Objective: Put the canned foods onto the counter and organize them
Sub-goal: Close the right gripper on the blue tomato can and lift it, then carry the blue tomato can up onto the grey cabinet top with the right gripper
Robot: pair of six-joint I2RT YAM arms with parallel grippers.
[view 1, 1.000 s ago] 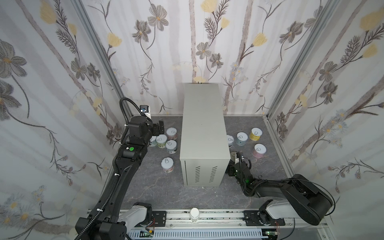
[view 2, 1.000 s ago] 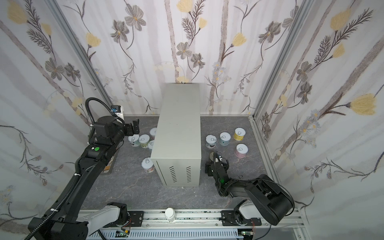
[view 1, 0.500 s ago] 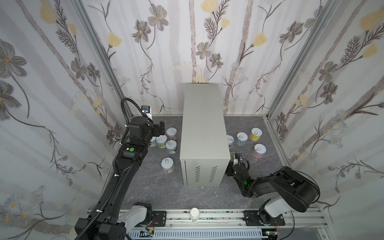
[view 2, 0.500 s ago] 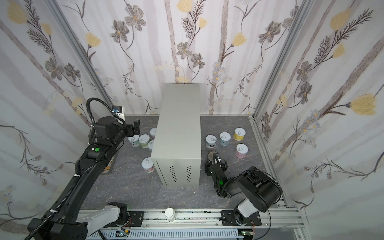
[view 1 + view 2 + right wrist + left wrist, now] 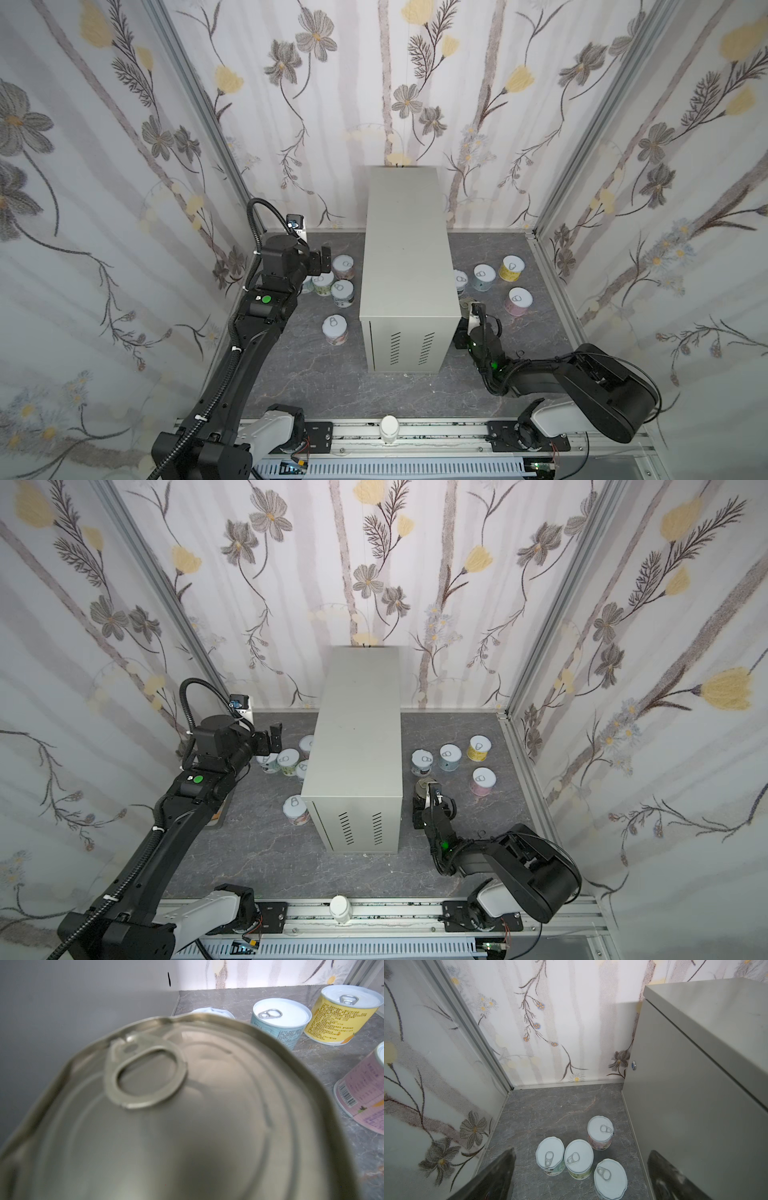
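Observation:
The counter (image 5: 405, 232) (image 5: 359, 712) is a tall grey-beige box standing mid-floor. Low against its right side, my right gripper (image 5: 471, 316) (image 5: 428, 798) is shut on the taller metal-topped can (image 5: 422, 786), whose lid (image 5: 166, 1115) fills the right wrist view and hides the fingers. Three short cans, teal (image 5: 280, 1020), yellow (image 5: 345, 1014) and pink (image 5: 365, 1093), stand beyond it. My left gripper (image 5: 322, 259) (image 5: 582, 1152) hangs open over a cluster of white-lidded cans (image 5: 578, 1158) (image 5: 600, 1132) left of the counter. One more can (image 5: 334, 328) stands alone nearer the front.
Flowered walls close in on three sides, with metal corner posts. The rail with a white knob (image 5: 389, 428) runs along the front edge. A flat orange-edged thing (image 5: 218, 812) lies half hidden under the left arm. The counter's vent slots (image 5: 409, 347) face the front.
The right gripper's jaws have closed on the metal-topped can, and the right arm's elbow has swung in and back out. The left arm has barely moved.

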